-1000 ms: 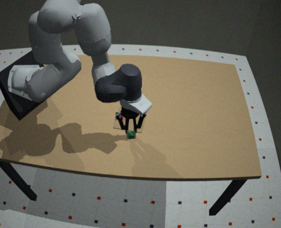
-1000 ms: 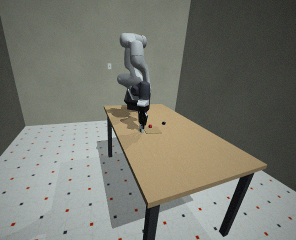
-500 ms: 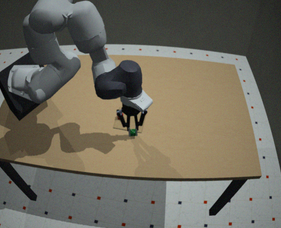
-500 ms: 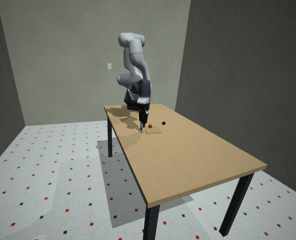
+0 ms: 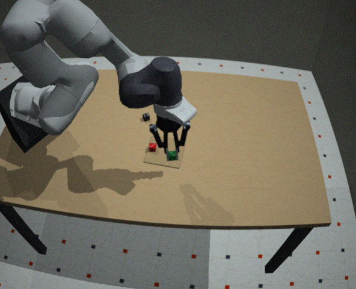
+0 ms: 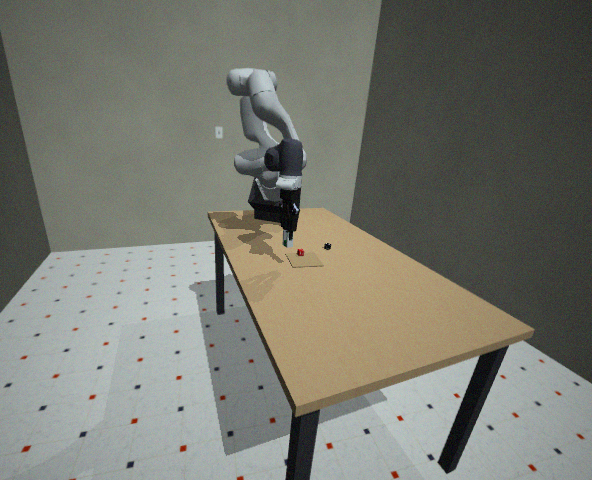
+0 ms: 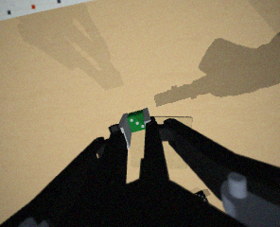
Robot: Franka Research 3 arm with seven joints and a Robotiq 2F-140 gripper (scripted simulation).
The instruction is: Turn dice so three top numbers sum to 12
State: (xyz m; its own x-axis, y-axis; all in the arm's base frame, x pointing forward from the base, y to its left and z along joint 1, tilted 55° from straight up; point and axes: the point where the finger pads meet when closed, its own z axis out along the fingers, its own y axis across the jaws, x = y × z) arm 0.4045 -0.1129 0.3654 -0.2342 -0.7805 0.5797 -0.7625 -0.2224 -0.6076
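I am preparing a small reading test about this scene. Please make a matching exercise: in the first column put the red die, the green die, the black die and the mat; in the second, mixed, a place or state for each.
1. red die
2. green die
3. black die
4. mat

A. on the table top, off the mat
B. between the gripper's fingers
C. lies under the red die
D. rests on the mat

Pairs: 1-D, 2-B, 3-A, 4-C
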